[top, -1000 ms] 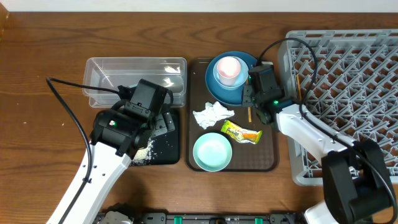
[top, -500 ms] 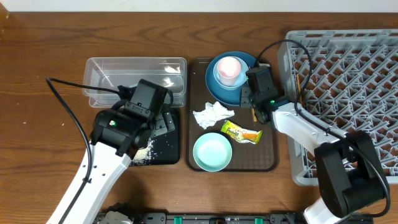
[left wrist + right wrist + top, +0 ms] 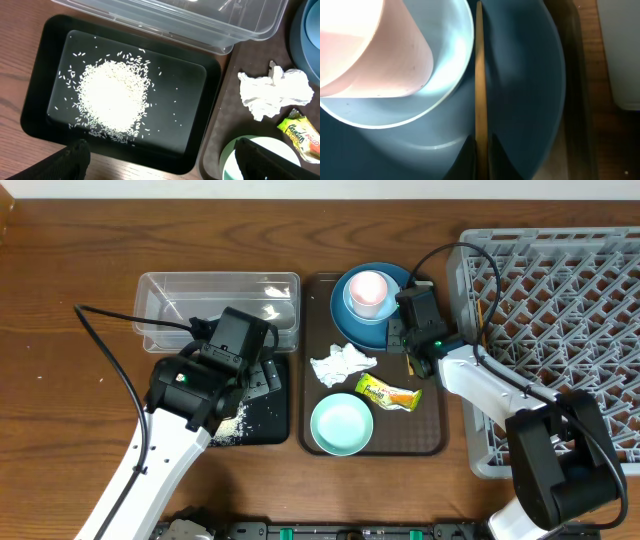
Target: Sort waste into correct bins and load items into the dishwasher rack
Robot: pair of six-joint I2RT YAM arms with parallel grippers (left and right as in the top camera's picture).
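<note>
Wooden table (image 3: 60,330), tub (image 3: 200,300), black tray (image 3: 175,110), serving tray (image 3: 425,430), rack (image 3: 560,300)

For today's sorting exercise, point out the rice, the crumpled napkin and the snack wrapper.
rice (image 3: 112,97), left wrist view, middle of the pile
crumpled napkin (image 3: 274,92), left wrist view, centre of wad
snack wrapper (image 3: 388,393), overhead view, middle of pack
</note>
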